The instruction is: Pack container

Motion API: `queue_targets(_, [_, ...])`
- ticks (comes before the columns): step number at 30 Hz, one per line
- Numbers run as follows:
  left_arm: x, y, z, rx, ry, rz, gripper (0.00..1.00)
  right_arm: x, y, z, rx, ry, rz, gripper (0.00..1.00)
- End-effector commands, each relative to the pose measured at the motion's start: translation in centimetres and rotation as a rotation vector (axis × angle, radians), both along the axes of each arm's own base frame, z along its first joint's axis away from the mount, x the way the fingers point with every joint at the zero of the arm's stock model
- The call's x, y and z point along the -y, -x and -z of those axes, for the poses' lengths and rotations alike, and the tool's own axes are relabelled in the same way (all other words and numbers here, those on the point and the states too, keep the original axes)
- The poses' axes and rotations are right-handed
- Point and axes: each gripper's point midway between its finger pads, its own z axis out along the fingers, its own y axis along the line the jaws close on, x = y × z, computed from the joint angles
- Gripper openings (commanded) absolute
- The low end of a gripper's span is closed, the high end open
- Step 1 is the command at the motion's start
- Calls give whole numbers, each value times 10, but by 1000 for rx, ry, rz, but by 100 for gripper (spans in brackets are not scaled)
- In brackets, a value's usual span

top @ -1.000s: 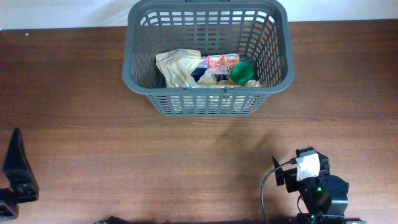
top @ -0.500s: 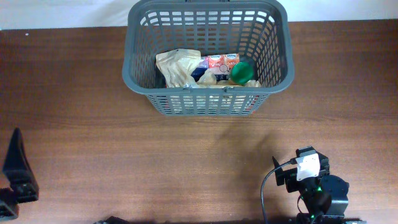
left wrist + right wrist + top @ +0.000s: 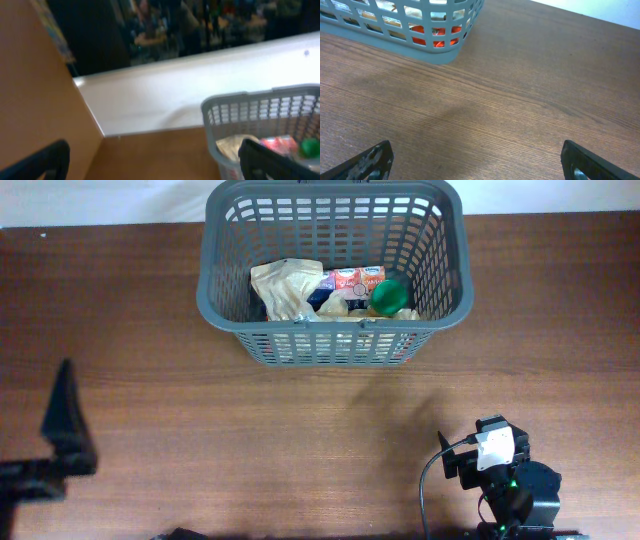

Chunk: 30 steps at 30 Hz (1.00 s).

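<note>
The dark grey slotted basket [image 3: 330, 345] stands at the table's far middle. In it lie a beige pouch [image 3: 285, 288], a pink packet [image 3: 352, 280] and a green-capped bottle [image 3: 390, 295]. My left gripper [image 3: 65, 425] is high at the near left, far from the basket, open and empty. Its wrist view [image 3: 155, 160] shows the basket [image 3: 260, 110] to the right. My right gripper [image 3: 490, 450] sits folded at the near right, open and empty. Its wrist view [image 3: 477, 160] shows bare wood between the fingers and the basket's corner [image 3: 395, 37] at top left.
The brown wooden table [image 3: 300, 440] ends at a white wall strip [image 3: 100, 200] behind the basket. A black cable [image 3: 425, 490] loops beside the right arm's base.
My left gripper has moved to the right and towards the basket over the last half second. The right arm and the basket's contents have not moved.
</note>
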Motion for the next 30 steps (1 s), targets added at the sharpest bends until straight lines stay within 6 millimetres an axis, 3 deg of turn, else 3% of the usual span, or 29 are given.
queue_targets(1, [15,-14,37,-5,13,57,99,-3,0,0,7,1,-17,99])
queue_targets(10, [24,-60,164,33,24,34,99,-3,0,0,7,1,-17,99])
queue_targets(15, [39,-76,236,14,24,96,99,-3,0,0,7,1,-17,99])
queue_targets(24, [56,-87,316,3,32,187,99,-3,0,0,7,1,-17,99])
queue_targets(30, [56,-88,346,-32,26,186,99,-3,0,0,7,1,-17,99])
